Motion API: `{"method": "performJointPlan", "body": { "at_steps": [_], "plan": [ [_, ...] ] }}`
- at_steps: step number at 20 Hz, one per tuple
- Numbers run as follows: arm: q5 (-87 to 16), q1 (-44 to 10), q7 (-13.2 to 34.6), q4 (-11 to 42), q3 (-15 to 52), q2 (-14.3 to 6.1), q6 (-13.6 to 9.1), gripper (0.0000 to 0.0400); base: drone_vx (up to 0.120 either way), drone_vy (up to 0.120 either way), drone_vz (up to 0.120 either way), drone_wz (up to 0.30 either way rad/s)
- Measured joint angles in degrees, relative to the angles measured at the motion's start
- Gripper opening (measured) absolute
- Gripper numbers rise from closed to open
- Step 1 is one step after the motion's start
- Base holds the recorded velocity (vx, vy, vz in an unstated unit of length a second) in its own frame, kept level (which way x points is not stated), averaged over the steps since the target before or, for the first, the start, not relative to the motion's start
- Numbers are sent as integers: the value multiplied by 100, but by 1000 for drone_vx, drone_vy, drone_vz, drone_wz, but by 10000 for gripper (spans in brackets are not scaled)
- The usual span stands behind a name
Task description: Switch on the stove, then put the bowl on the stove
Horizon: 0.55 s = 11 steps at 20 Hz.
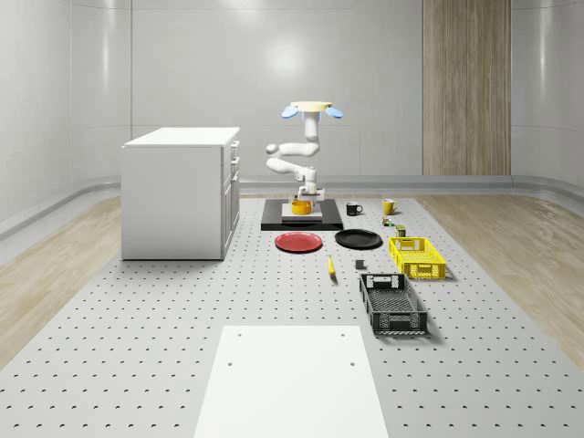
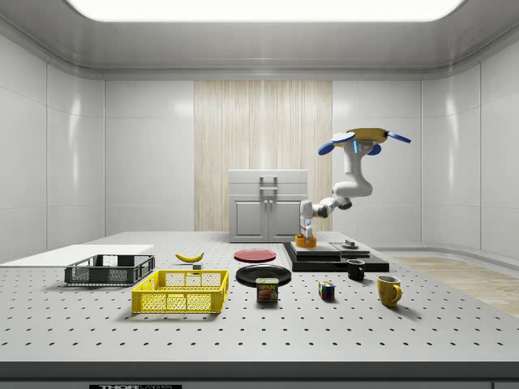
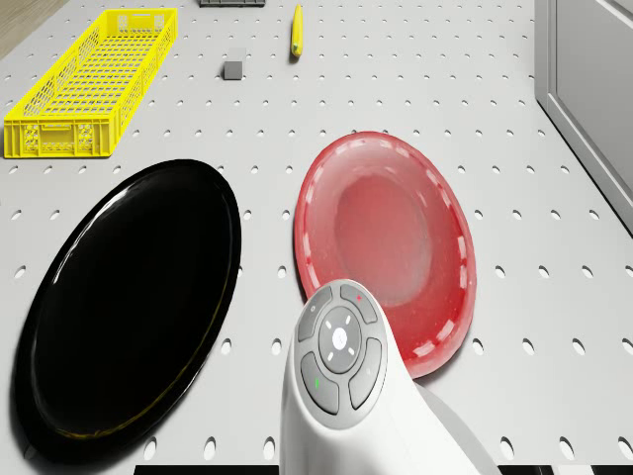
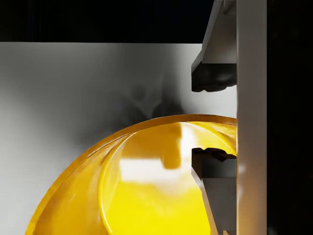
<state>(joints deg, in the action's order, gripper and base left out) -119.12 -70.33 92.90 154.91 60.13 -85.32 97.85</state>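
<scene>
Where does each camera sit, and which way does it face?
Whole-scene view: high off the robot, looking down the perforated grey table at the drone hovering over the flat black stove; white arm shows.
Side view: level at the table's side; drone and arm show.
Drone view: on the drone, facing forward-down at the round red plate; arm shows.
Wrist view: along the gripper onto the glossy yellow bowl; fingers show.
Whole-scene and side share the bowl on the stove.
</scene>
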Motion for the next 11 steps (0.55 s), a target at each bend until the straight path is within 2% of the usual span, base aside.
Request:
{"method": "performJointPlan", "body": {
  "at_steps": [2, 4, 7, 11],
  "plan": [
    [8, 15, 13, 12, 16, 13, -24, 299, 0, 0, 0, 0],
    [67, 44, 21, 55, 86, 17, -74, 339, 0, 0, 0, 0],
    [167, 86, 29, 121, 201, 18, -148, 371, 0, 0, 0, 0],
    [229, 114, 32, 160, 273, 25, -198, 387, 0, 0, 0, 0]
  ]
}}
